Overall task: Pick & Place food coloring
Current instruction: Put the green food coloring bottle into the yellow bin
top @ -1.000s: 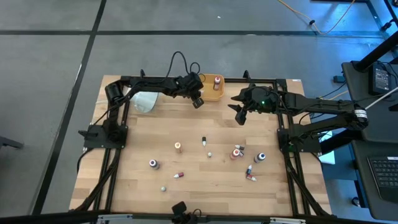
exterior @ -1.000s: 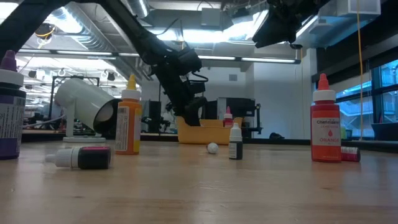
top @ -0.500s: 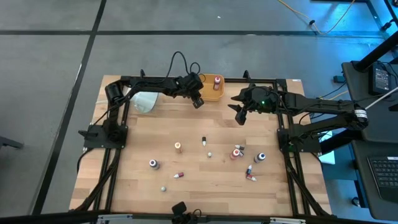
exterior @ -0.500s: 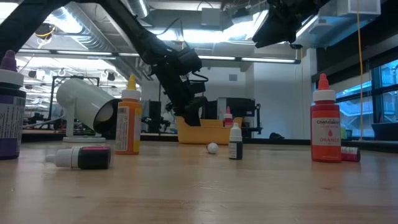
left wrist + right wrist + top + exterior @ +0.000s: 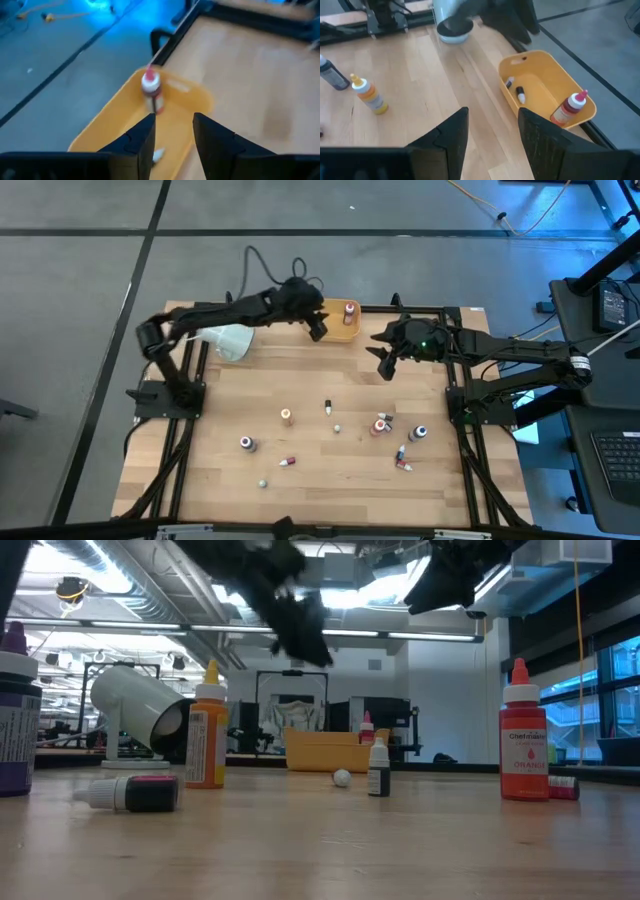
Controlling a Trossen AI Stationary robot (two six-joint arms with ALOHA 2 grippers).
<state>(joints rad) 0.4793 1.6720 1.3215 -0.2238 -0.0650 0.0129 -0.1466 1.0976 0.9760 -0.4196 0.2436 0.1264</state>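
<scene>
My left gripper [image 5: 317, 330] hangs open and empty above the left end of the orange bin [image 5: 343, 332]. In its wrist view [image 5: 173, 130] the bin holds an upright red-capped bottle [image 5: 151, 91] and a small vial [image 5: 157, 156]. My right gripper [image 5: 384, 368] hovers open and empty to the right of the bin, well above the table [image 5: 492, 130]. Several small food coloring bottles stand or lie on the middle of the table: an orange one [image 5: 286, 416], a small dark one [image 5: 327, 408], a red one [image 5: 380, 424] and a dark one [image 5: 418, 433].
A white cup [image 5: 232, 342] lies on its side at the far left, left of the bin. More small bottles lie toward the near edge [image 5: 245, 443], [image 5: 287, 462], [image 5: 402, 456]. Black frame rails [image 5: 190, 440] run along the table's sides. Bare wood lies between bin and bottles.
My left gripper has risen from beside the bin's near left corner to well above it, shifting slightly toward the far edge, while its arm swung outward to the left. The right arm has kept still. No bottle has moved.
</scene>
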